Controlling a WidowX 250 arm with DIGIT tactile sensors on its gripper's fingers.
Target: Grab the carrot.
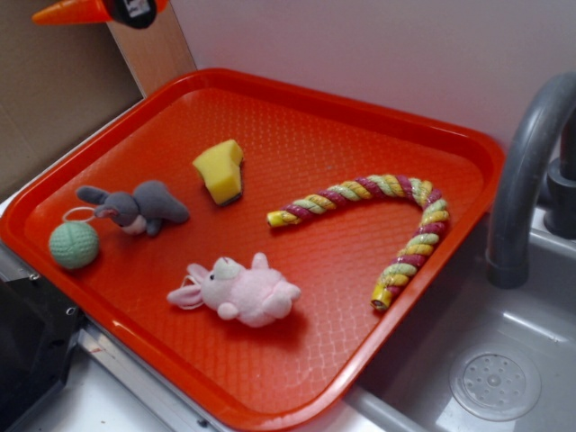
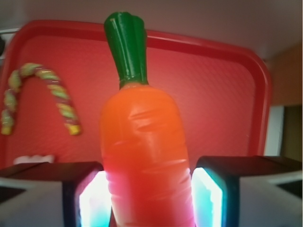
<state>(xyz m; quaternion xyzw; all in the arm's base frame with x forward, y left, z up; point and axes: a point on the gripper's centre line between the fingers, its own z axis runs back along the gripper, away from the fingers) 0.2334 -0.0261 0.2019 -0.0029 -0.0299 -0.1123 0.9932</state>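
Observation:
The carrot [image 2: 144, 151], glossy orange with a green stem, fills the middle of the wrist view and sits squeezed between the two glowing pads of my gripper [image 2: 147, 194]. Its stem points away over the tray. In the exterior view the gripper [image 1: 135, 9] is high up at the top left edge, mostly cut off by the frame. The carrot's orange tapered end [image 1: 70, 12] sticks out to the left of it, well above the tray.
Below lies a red tray [image 1: 378, 121] with a yellow wedge [image 1: 220, 171], a twisted striped rope [image 1: 396, 211], a grey plush bunny [image 1: 139, 207], a green ball [image 1: 74, 245] and a pink plush bunny [image 1: 243, 292]. A grey faucet [image 1: 526, 171] and sink [image 1: 504, 378] stand right.

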